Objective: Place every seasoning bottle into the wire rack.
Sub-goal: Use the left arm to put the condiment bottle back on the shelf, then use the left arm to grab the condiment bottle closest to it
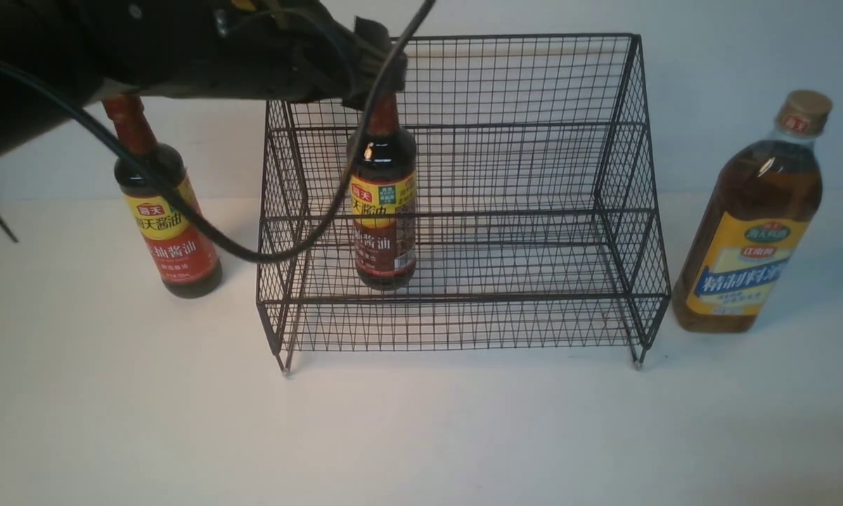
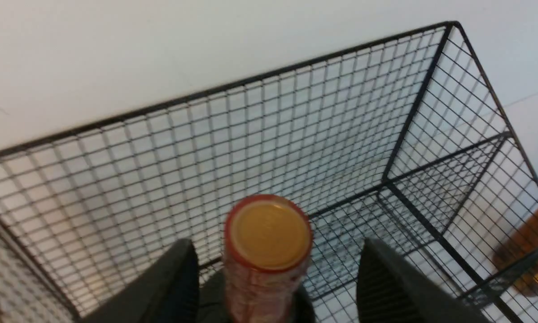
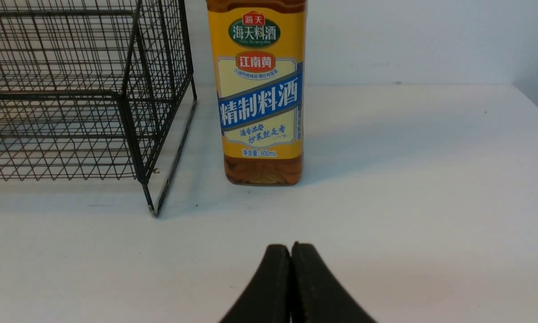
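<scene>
**A:** Start at the left of the front view. What's at risk there?

**B:** The left bottle (image 1: 171,232) stands on the bench (image 1: 421,429) just outside the rack (image 1: 505,126). The arm's cable (image 1: 252,256) droops across the front of it. If that arm draws off sideways, I'd judge the loop could drag on the bottle and tip it. The same loop crosses the rack's front wires and might snag there.

**A:** And the middle?

**B:** The racked bottle (image 1: 384,204) is upright on the lower tier, left of the rack's centre. The left gripper (image 2: 275,251) sits over its cap with jaws spread to either side, holding nothing. The fingers (image 2: 179,278) look clear of the neck, though the wrist view cuts off their lower part, so I can't be sure. If the gripper lifts off-line, a finger could clip the cap. A tall, slim bottle standing on mesh would rock easily.

**A:** The right of the frame?

**B:** The amber bottle (image 1: 751,225) is on the bench, beside the rack's right wall but apart from it. The right gripper (image 3: 291,269) is low over the bench facing its label, pinched together and empty. That bottle is broad and smooth, so a shallow grip may slip. Swung in carelessly, it could knock the rack and upset what is inside.
</scene>
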Tool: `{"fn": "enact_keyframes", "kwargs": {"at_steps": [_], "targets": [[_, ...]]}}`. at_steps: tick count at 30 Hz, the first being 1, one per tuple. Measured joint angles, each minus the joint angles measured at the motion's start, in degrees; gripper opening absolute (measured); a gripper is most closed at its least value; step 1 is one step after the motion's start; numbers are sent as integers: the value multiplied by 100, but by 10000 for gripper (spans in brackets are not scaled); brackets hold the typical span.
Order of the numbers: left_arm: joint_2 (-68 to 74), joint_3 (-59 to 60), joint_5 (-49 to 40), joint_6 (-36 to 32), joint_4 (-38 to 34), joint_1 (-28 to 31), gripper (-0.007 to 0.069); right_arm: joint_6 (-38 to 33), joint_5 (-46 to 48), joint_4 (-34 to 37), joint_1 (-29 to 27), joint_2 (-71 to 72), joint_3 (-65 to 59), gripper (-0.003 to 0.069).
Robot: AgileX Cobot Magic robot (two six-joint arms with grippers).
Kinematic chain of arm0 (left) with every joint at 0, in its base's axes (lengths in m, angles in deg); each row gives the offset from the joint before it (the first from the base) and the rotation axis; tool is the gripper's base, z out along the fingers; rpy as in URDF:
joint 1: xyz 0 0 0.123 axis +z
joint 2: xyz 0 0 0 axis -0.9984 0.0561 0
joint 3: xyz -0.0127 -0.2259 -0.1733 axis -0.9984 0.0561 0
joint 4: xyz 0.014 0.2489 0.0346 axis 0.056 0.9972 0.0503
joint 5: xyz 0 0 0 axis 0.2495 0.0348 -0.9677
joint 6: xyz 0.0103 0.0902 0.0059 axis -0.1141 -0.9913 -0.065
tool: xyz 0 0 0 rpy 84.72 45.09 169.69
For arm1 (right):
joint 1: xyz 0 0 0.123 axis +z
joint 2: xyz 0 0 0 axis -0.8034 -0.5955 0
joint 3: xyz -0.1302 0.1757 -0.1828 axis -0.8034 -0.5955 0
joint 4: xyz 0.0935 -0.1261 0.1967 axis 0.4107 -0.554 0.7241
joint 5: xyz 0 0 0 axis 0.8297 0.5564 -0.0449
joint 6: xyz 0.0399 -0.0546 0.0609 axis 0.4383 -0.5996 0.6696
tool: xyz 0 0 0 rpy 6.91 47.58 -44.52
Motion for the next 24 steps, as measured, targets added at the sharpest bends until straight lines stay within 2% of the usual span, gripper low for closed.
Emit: {"fn": "enact_keyframes", "kwargs": {"at_steps": [3,4,5,6,7,9,10,12,15,18,23,24], "targets": [[-254,0,-175,12,62,311,323,0,0,0,0,0,0,-15],[-433,0,-301,54,106,566,263,0,0,0,0,0,0,-15],[-458,0,-345,69,106,607,240,0,0,0,0,0,0,-15],[-661,0,-526,130,144,1011,140,0,0,0,0,0,0,-15],[-775,0,-623,158,154,1255,83,0,0,0,0,0,0,-15],[-969,0,-729,238,166,1698,22,0,0,0,0,0,0,-15],[-986,0,-736,262,166,1745,19,0,0,0,0,0,0,-15],[-1153,0,-759,393,178,2321,-1,0,0,0,0,0,0,-15],[-1430,173,-585,444,183,2743,-5,0,0,0,0,0,0,-15],[-1808,696,84,384,178,2914,-5,0,0,0,0,0,0,-15],[-2529,2649,2291,425,-79,2927,-5,0,0,0,0,0,0,-15],[-2529,2712,2370,445,-79,2929,-5,0,0,0,0,0,0,-15]]}}
